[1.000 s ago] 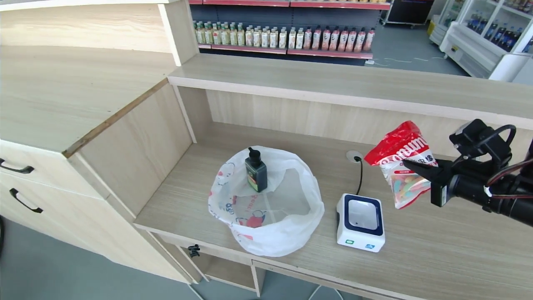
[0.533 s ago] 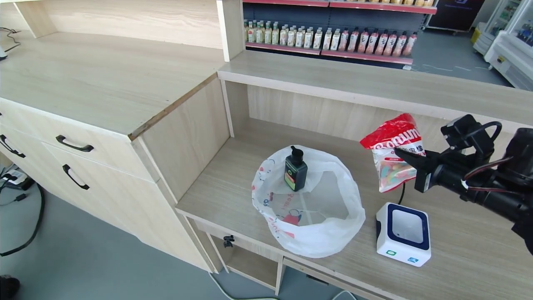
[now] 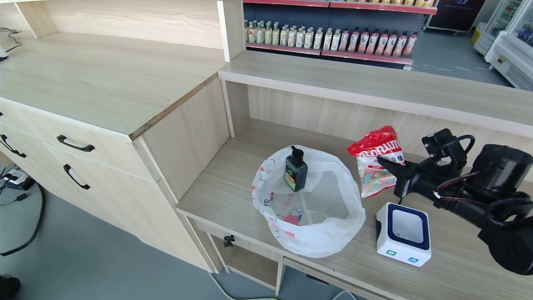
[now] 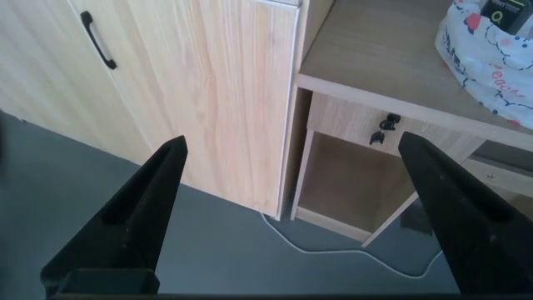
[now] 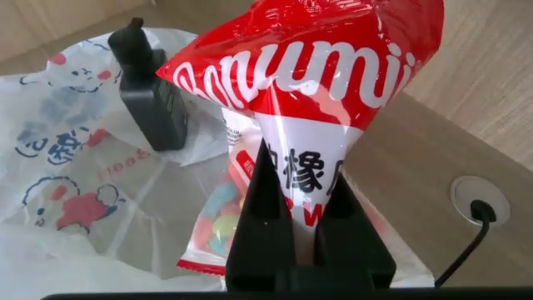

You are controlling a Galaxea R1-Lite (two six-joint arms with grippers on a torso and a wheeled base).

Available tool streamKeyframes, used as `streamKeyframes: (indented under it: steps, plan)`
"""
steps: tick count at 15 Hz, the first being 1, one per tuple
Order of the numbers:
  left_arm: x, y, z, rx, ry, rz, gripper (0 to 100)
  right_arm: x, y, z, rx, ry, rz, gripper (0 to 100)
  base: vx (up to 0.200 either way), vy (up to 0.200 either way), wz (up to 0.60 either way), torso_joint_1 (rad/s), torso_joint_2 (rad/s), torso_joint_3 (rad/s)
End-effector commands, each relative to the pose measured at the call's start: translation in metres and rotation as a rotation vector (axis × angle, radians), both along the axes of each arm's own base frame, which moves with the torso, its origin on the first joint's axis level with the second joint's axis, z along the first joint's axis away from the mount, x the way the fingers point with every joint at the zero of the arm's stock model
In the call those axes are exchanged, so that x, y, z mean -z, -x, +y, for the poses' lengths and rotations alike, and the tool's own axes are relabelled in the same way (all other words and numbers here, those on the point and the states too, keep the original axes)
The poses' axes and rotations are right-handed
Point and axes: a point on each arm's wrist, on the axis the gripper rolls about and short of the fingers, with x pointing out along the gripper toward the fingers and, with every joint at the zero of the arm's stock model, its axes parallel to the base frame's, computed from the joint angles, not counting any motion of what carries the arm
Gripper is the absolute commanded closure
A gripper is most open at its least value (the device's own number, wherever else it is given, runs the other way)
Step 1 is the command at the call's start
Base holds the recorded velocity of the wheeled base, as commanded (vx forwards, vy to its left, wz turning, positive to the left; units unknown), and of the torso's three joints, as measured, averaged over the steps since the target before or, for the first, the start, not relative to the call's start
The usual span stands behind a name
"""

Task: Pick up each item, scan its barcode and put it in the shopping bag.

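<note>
While right pincer (image 3: 386, 166) pinches gummy candy bag (image 3: 372, 177) upright above worktop (image 3: 233, 187), between shopping bag (image 3: 291, 237) and scanner (image 3: 403, 233), I judge step as carry-to-bag; whether scan is done, cannot tell. Next: bring candy over bag mouth, lower, release clear of pump bottle (image 3: 296, 174) standing inside. Left pincer (image 4: 291, 143) spread wide, over floor (image 4: 208, 250) beside cabinet (image 4: 233, 92). Count: one candy bag, one pump bottle, one scanner, one shopping bag, two pincers.
</note>
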Motion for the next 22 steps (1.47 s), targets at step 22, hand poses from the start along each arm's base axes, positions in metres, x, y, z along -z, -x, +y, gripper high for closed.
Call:
streamKeyframes:
  steps: [22]
  plan:
    - [0.0,0.0,0.0,0.0,0.001,0.0,0,0.047,0.002,0.056,-0.181,0.111,-0.046,100,0.0,0.0,0.0,0.0,0.0,0.0]
